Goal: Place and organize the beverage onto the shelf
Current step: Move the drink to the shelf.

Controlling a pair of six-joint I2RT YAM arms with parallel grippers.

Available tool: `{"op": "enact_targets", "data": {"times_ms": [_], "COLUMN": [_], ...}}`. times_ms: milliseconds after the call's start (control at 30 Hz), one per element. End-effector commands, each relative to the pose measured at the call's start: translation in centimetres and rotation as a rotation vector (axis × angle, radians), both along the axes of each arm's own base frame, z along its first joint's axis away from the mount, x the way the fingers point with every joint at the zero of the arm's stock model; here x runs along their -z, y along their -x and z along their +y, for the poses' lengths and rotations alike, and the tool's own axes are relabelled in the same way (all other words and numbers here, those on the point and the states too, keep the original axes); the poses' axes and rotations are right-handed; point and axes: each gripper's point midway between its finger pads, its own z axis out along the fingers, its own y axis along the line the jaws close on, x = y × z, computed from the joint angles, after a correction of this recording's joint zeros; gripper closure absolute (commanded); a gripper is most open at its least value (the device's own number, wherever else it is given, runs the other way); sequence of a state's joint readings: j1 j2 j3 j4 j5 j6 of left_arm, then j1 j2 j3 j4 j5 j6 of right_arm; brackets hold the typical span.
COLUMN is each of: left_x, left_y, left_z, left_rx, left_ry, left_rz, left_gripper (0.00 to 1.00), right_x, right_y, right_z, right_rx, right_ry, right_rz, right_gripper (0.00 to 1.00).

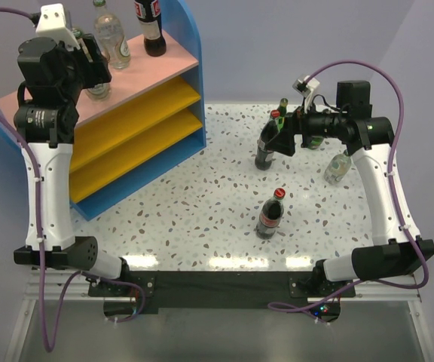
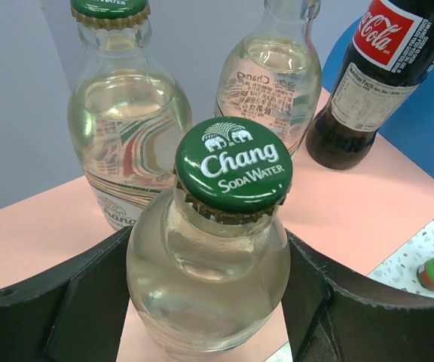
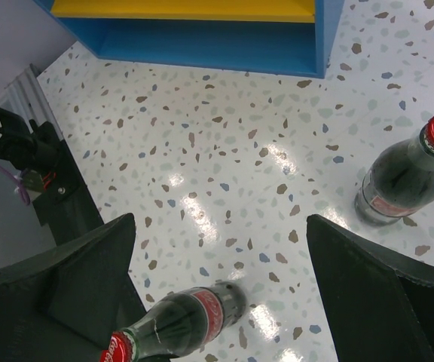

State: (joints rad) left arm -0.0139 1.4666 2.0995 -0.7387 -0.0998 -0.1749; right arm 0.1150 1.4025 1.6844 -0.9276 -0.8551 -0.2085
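The shelf (image 1: pixel 149 72) stands at the back left, its pink top board (image 2: pixel 368 204) carrying bottles. My left gripper (image 1: pixel 93 75) is up there, shut on a clear bottle (image 2: pixel 209 279) with a green cap that stands upright on the board. Behind it stand two more clear bottles (image 2: pixel 126 136) (image 2: pixel 273 75) and a cola bottle (image 2: pixel 371 83). My right gripper (image 1: pixel 279 130) hangs open over the table, above and beside a red-capped cola bottle (image 3: pixel 175 324). Another cola bottle (image 1: pixel 271 215) stands mid-table, also visible in the right wrist view (image 3: pixel 405 177).
A green bottle (image 1: pixel 282 105) stands just behind the right gripper. A clear bottle (image 1: pixel 339 167) sits partly hidden by the right forearm. The shelf's blue base (image 3: pixel 202 45) and yellow lower boards (image 1: pixel 138 124) face the speckled table (image 1: pixel 202 196).
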Motion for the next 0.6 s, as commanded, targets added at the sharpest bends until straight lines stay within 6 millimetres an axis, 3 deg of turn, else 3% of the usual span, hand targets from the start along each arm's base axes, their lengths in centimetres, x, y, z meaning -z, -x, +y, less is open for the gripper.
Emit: {"op": "enact_targets", "data": {"times_ms": [0,333,567], "left_x": [-5.0,-5.2,-5.9], "left_y": [-0.3,-0.1,0.8], "left_z": [0.1,0.1,0.4], "left_rx": [0.004,0.004,-0.011], "left_ry": [0.022,0.029,0.028], "left_rz": [-0.189,-0.191,-0.203], "left_gripper": [0.39,0.15,0.05], "right_x": [-1.7,-1.7,-1.8], "right_y": [0.3,0.5,0.7], "right_z": [0.0,0.0,0.0], "right_rx": [0.004,0.003,0.0], "right_ry": [-0.016,-0.014,-0.016], "right_rz": [-0.054,-0.054,-0.058], "right_gripper": [0.01,0.01,0.01]}}
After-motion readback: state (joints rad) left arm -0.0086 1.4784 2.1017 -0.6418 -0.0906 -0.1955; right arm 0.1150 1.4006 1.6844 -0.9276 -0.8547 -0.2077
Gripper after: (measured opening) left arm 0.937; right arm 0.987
